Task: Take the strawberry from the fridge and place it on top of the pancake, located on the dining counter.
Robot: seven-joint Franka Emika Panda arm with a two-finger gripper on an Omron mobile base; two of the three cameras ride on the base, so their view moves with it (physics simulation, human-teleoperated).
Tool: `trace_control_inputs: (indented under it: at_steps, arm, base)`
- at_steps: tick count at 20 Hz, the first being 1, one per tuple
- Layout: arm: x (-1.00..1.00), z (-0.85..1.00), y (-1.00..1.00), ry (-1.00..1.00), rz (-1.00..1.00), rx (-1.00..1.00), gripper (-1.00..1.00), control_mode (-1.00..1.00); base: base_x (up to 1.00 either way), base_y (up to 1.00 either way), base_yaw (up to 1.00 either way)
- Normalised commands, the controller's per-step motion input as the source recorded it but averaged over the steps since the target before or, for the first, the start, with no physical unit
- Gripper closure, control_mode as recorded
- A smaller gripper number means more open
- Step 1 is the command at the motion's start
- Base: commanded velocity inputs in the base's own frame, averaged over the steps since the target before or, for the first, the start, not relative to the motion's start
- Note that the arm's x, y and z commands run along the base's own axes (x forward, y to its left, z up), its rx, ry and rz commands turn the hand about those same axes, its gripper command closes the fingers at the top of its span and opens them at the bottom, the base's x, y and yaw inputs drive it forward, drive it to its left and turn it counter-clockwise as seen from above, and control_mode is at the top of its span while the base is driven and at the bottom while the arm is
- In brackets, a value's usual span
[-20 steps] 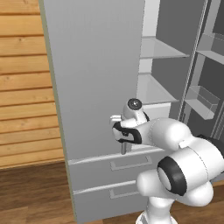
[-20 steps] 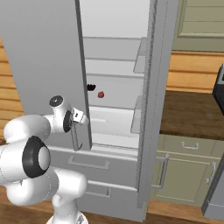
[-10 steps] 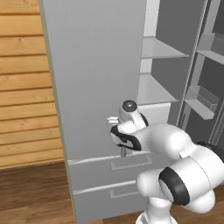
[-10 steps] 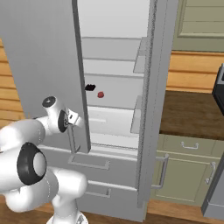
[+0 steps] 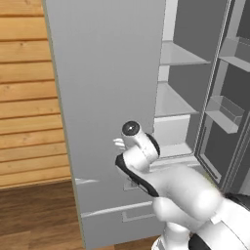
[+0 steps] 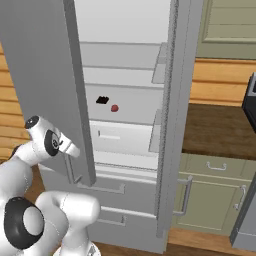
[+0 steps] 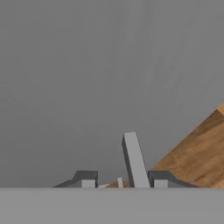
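Note:
The fridge [image 6: 125,65] stands in front of me with its left door [image 6: 45,75] swung partly out. On a middle inner shelf lies the small red strawberry [image 6: 114,107], beside a flat black object [image 6: 102,100]. My gripper [image 7: 124,183] is open around the left door's slim vertical handle [image 7: 133,159], which runs up between the two fingertips [image 7: 87,180]. My white hand [image 6: 49,142] is pressed against the front of that door, low down, well left of the strawberry and below it. The pancake and the dining counter are out of view.
The fridge's right door [image 5: 227,112] is open, with shelf bins on its inner side. Two drawers [image 6: 125,200] run along the fridge's bottom. Olive-green cabinets under a dark countertop [image 6: 220,135] stand to the right. A wood-plank wall [image 5: 24,97] is on the left.
The gripper went around the left door's handle. The hand has since moved left and the door has swung further open, showing more of the shelves.

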Motion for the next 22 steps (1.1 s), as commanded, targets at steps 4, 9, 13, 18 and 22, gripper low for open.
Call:
trace_control_inputs:
  at_steps: [4,9,13,18,22]
  arm:
    - [-0.98,-0.17,0.55,0.00,-0.20,0.00,-1.00,-1.00]
    - [-0.68,-0.01,0.34,0.00,-0.13,-0.02,-1.00,-1.00]
    - [-0.28,0.25,0.24,0.00,-0.07,-0.13,-1.00,-1.00]
    - [-0.39,0.66,0.38,0.01,-0.01,-0.03,-1.00,-1.00]
    - [-0.52,0.74,0.21,0.01,0.00,0.00,-1.00,-1.00]
  base:
    - [0.00,0.00,0.00]
    - [0.00,0.00,0.00]
    - [0.00,0.00,0.00]
    - [0.00,0.00,0.00]
    - [0.00,0.00,0.00]
